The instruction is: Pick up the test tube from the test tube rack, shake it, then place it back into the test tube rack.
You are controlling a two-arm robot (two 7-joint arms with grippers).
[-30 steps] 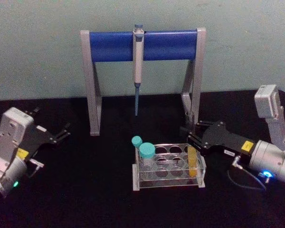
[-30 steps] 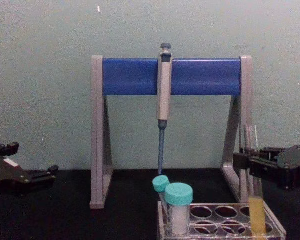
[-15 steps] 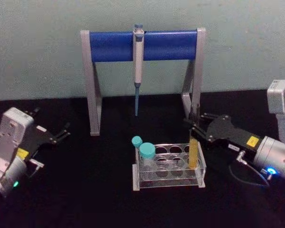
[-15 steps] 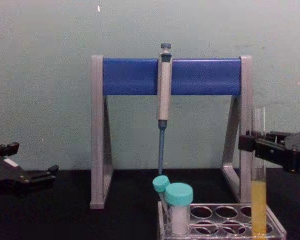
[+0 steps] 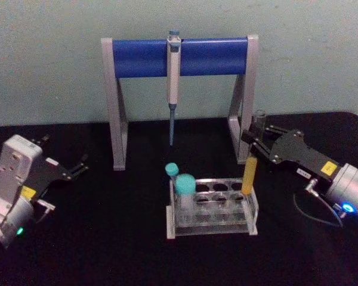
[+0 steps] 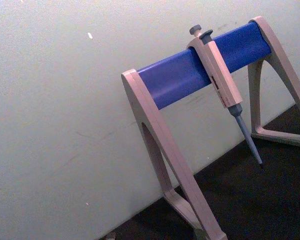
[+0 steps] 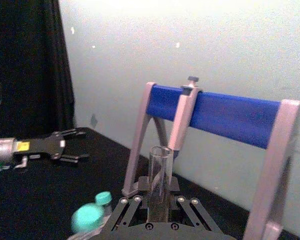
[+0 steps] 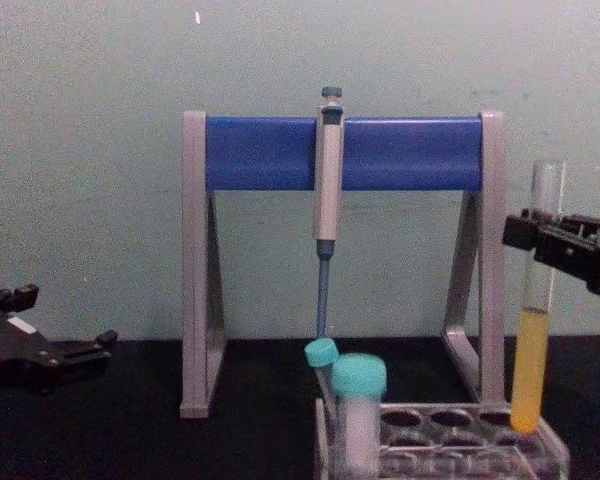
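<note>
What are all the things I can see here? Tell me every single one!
test tube: one, clear glass with yellow-orange liquid, held upright over the rack's right end
test tube rack: one, clear plastic, on the table in the middle front
teal-capped tubes: two, white with teal caps, standing in the rack's left end
pipette: one, grey with a blue tip, hanging from the stand's bar
pipette stand: one, grey legs and blue bar, behind the rack by the wall
table: one, black, under everything
right pincer: one, black, shut on the test tube's upper part
left pincer: one, black, open, parked at the table's left side
</note>
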